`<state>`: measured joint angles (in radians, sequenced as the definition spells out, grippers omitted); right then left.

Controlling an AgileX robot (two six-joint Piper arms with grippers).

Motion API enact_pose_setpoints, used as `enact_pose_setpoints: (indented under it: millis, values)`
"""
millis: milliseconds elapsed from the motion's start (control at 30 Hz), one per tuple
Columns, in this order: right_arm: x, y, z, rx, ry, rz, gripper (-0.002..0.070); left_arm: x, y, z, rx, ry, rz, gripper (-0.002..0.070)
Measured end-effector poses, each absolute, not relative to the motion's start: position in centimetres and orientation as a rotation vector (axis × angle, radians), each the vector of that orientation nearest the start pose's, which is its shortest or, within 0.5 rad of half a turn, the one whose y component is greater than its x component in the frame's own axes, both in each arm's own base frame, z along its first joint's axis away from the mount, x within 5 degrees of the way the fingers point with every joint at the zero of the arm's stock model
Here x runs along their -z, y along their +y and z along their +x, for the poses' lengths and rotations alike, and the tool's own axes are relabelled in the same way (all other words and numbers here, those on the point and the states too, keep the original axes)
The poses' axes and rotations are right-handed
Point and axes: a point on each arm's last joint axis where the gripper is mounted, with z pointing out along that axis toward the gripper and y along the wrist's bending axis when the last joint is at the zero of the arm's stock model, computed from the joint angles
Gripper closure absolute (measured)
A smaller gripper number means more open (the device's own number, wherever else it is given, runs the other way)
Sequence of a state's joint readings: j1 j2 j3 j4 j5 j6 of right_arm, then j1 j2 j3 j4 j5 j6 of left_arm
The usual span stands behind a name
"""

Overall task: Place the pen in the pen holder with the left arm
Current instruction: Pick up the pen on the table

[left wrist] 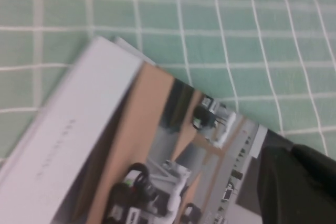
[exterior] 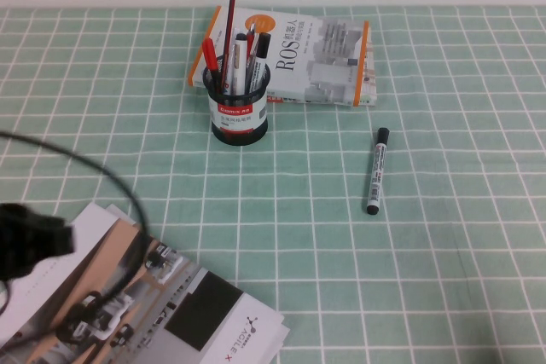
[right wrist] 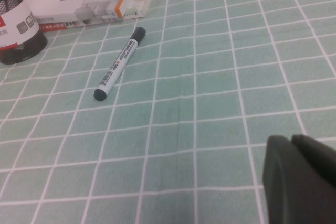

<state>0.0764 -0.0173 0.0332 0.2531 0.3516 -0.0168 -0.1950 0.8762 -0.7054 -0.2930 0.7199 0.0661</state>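
I see the bench (exterior: 478, 296) covered with a green cloth gridded in white; a pale wall runs along the far edge. Nearest me, left hand (exterior: 30, 240) sits at the near-left edge over a magazine (exterior: 196, 313), a black cable (exterior: 94, 168) looping from it; can't tell its finger state. Left wrist view shows only a dark part of it (left wrist: 296, 184) above that magazine's cover (left wrist: 105, 129). Right hand isn't in the high view; its wrist view shows a dark bit of it (right wrist: 302, 177) low over bare cloth, finger state can't tell. Count: one magazine, one loose pen (exterior: 377, 170), one pen holder (exterior: 240, 101), one book (exterior: 299, 57). The pen lies flat right of centre, well apart from the holder, long axis running near-to-far, one black end toward the book, the other toward me. Further back, left of centre, the holder stands upright with several pens in it, exact number unclear, just in front of the book with orange edges, which lies flat near the wall.
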Motion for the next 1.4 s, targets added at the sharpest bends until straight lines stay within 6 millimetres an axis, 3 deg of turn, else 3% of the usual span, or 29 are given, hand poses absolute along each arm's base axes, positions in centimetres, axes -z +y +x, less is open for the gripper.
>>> enact_pose_setpoints:
  millis: [167,267,533,800,1033,1400]
  values:
    - [-17.2,1.2,5.2,-0.288,1.848,0.073,0.0696,-29.3,-7.5,19.9,0.428,2.486,0.285,0.0679]
    - [-17.2,1.2,5.2,-0.288,1.848,0.073,0.0696,-29.0,-10.1,22.1,0.428,2.520,0.412,0.0679]
    - [-17.2,1.2,5.2,-0.288,1.848,0.073,0.0696,-28.2,-19.7,27.4,0.456,2.577,0.671,0.0679]
    - [-17.2,1.2,5.2,-0.288,1.848,0.073,0.0696,-27.7,-29.1,30.9,0.491,2.546,0.846,0.0679]
    - [-17.2,1.2,5.2,-0.288,1.848,0.073,0.0696,-26.0,-32.9,33.8,0.509,2.526,0.845,0.0679]
    - [-17.2,1.2,5.2,-0.288,1.848,0.073,0.0696,-22.5,-35.4,35.8,0.486,2.526,0.849,0.0678]
